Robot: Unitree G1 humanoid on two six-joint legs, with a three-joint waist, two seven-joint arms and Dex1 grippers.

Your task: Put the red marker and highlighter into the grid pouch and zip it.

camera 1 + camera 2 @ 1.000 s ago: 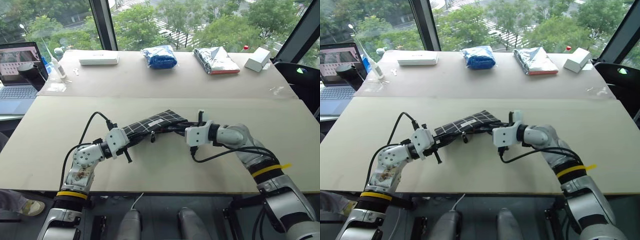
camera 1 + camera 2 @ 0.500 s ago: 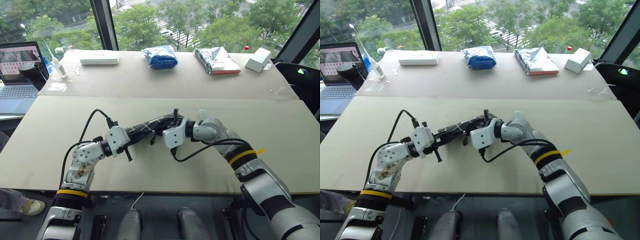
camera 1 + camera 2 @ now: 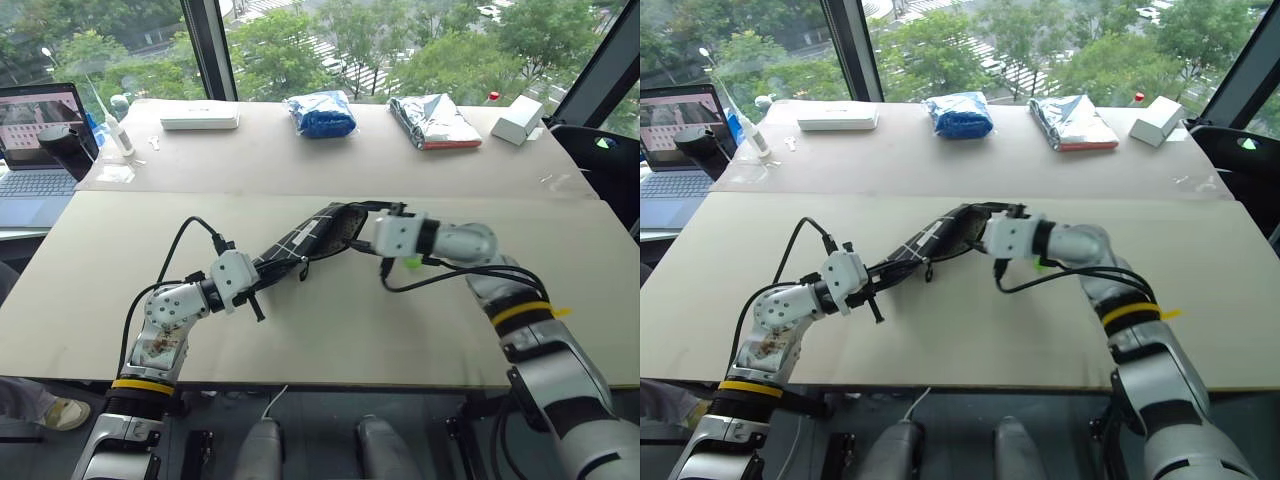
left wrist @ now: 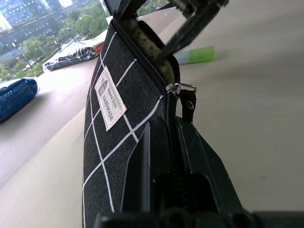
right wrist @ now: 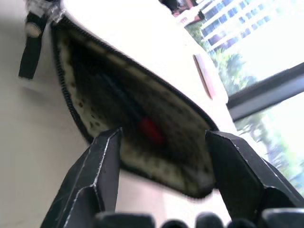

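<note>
- Already inside the grid pouch (image 3: 305, 240): the red marker (image 5: 142, 124), dark barrel and red end lying in the speckled lining as seen through the open mouth in the right wrist view.
- Held off the table (image 3: 150, 230) at its zipper end by the left gripper (image 4: 164, 142), fingers pressed together on the fabric just beside the zipper pull (image 4: 182, 88).
- At the raised open mouth, the right gripper (image 5: 164, 156), fingers spread, nothing between them.
- Left on the table under the right wrist: the highlighter (image 3: 411, 263), light green, close to the pouch but outside it.
- So one item stowed, one to go, zipper undone; probably about halfway.
- From the head views, only a small green patch of the highlighter, and none of the pouch's contents.
- From the left wrist view, the white label (image 4: 110, 98), the pull cord and the highlighter lying flat beyond the mouth.
- At the far edge, apart from all this: a blue bag (image 3: 319, 113) and a silver foil bag (image 3: 431, 120).
</note>
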